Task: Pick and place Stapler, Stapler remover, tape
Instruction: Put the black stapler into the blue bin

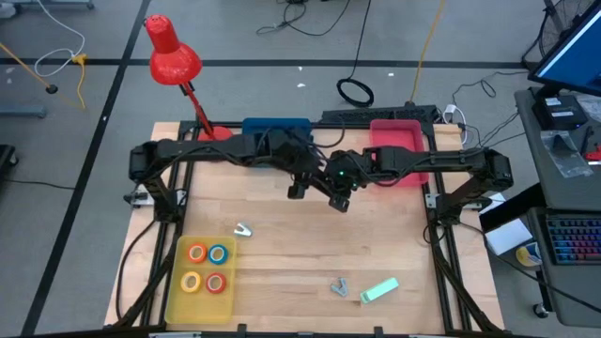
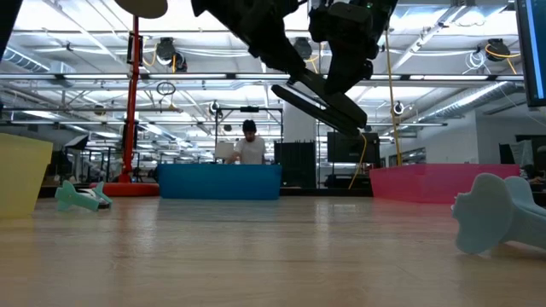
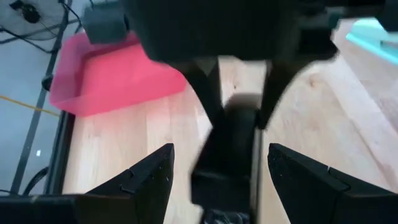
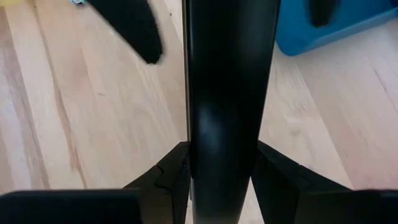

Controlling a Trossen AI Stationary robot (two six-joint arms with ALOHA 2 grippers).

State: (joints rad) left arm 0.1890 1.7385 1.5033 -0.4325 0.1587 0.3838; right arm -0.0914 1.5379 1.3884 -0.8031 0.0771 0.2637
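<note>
a long black bar, taken to be the stapler, is held in the air above the middle of the surface, between the two arms. it is clamped by the right end effector, whose fingers are pressed against both of its sides. the left end effector is placed just beside it with its fingers spread wide, a gap showing on each side of the bar, so nothing is gripped by it. this is judged to be a hand-over: the bar is carried by the right arm alone, probably because the pink bin is on that arm's side.

the four tape rolls are gathered in the yellow tray at the front left: orange and blue behind, yellow and red in front, each lying flat and close together. the tape step is therefore judged done.

nothing can be made out in the visible part of the pink bin. the blue bin is partly covered by the arms, and its contents cannot be told.

loose on the surface are left a small pale piece near the tray, a small grey piece and a mint-green piece at the front; which is the stapler remover cannot be told.
</note>
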